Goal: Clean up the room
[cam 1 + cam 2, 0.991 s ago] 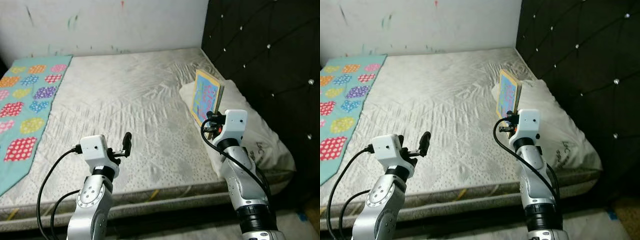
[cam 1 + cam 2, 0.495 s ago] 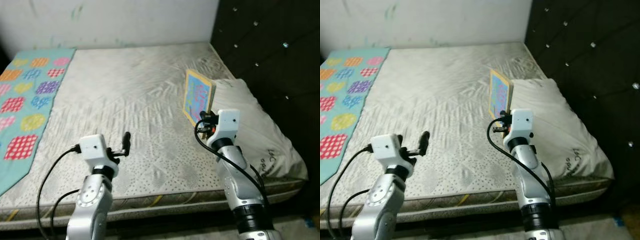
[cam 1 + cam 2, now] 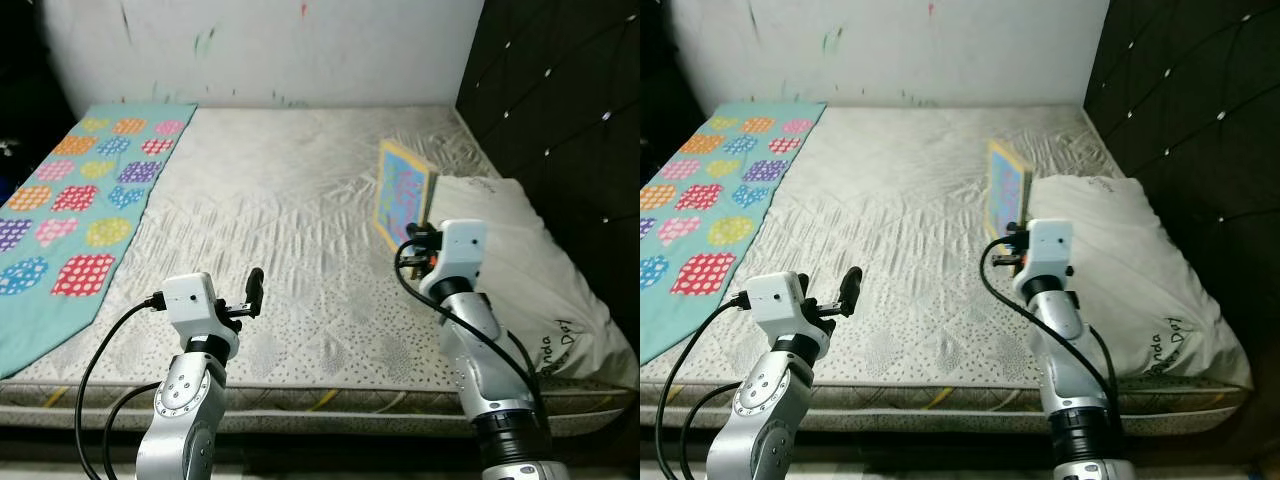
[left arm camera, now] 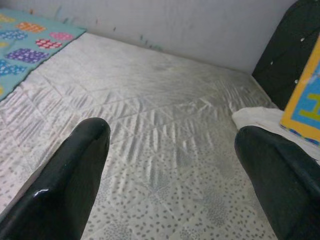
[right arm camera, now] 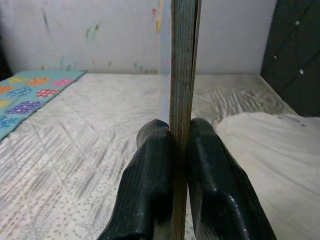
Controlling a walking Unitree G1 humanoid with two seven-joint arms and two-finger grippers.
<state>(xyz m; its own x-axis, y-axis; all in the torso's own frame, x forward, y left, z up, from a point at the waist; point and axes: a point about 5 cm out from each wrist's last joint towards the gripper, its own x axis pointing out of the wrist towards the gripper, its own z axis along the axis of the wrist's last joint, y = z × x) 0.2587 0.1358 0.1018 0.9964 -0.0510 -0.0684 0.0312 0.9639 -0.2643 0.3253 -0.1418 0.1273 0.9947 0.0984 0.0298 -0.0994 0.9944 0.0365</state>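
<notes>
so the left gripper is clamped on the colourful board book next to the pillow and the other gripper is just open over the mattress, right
Not quite: the sides are swapped. The right gripper is clamped on the colourful board book next to the pillow, as the right wrist view shows. The left gripper is the open one over the mattress, seen in the left wrist view.

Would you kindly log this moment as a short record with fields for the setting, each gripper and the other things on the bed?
setting: bare mattress against a white wall, dark tufted headboard on the robot's right
right gripper: jaws shut on the edge of a colourful board, held upright
left gripper: jaws open, holding nothing, over the mattress
pillow: white, beside the board
blanket: teal, patterned, on the robot's left
</notes>
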